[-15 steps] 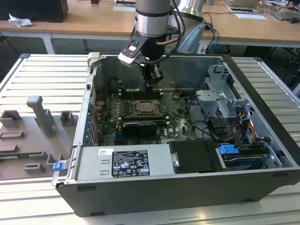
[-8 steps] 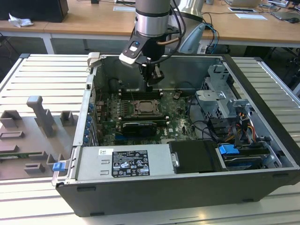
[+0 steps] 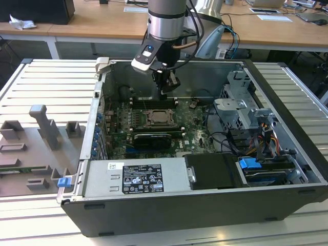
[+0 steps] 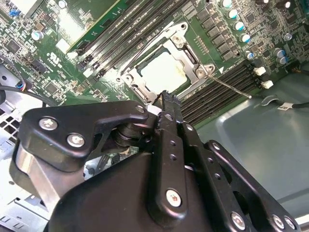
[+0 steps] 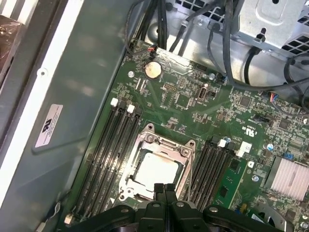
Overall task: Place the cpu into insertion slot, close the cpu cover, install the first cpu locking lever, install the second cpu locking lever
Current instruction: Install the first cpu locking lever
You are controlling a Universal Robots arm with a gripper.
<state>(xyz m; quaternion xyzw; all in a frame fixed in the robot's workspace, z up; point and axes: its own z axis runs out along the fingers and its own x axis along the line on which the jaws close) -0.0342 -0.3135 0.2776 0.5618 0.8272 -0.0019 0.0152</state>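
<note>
arm [image 3: 166, 15]: I hang it upright from above | wrist [image 3: 165, 37]: turned straight down | gripper [image 3: 165, 92]: I point it down | fingers [image 5: 158, 189]: I press them together, tips touching

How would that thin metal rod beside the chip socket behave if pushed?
The rod looks thin and long, so probably springy rather than stiff. One end seems anchored by the cpu cover, so it would likely swing, not slide. Its shiny surface may be slippery.

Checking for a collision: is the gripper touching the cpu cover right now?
No. In both wrist views the gripper overlaps an edge of the cpu cover, but the exterior view shows a gap.
</note>
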